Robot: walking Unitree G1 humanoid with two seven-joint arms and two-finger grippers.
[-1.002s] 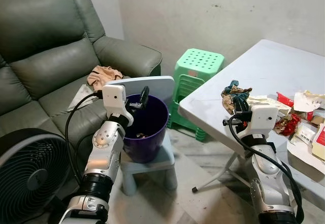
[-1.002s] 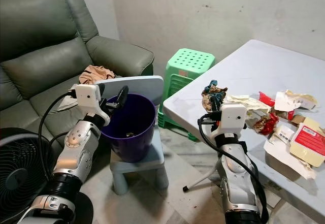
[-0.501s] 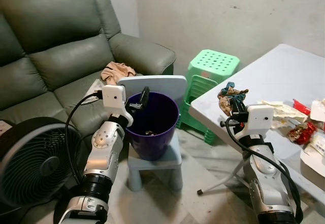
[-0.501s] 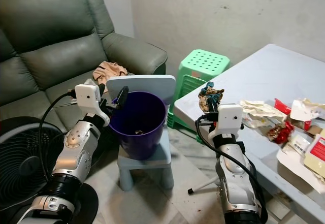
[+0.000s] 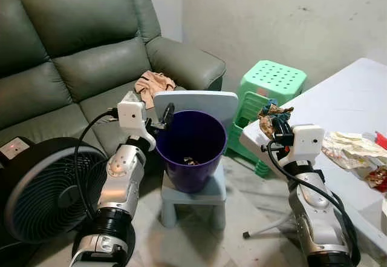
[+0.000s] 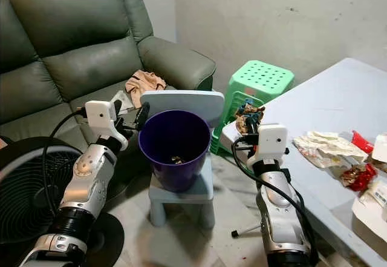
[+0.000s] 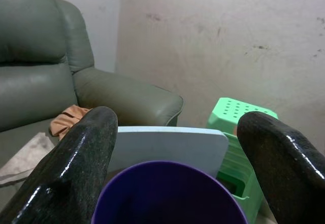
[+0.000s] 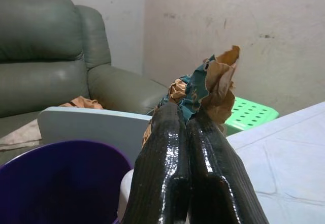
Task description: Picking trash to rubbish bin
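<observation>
Purple bin (image 5: pixel 191 151) on stool (image 5: pixel 195 192). Right gripper (image 5: pixel 277 123) clamped on crumpled wrapper (image 5: pixel 271 111), at surface (image 5: pixel 344 106) edge. Left gripper (image 5: pixel 165 117) fingers apart, beside bin rim.

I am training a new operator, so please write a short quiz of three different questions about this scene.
1. True or false: the right gripper is shut on a crumpled wrapper.
2. Where does the purple bin stand?
A. on the sofa
B. on a small stool
C. on the table
3. Fill in: the left gripper is ____ beside the bin's rim.

Key: 1 true; 2 B; 3 open
</observation>
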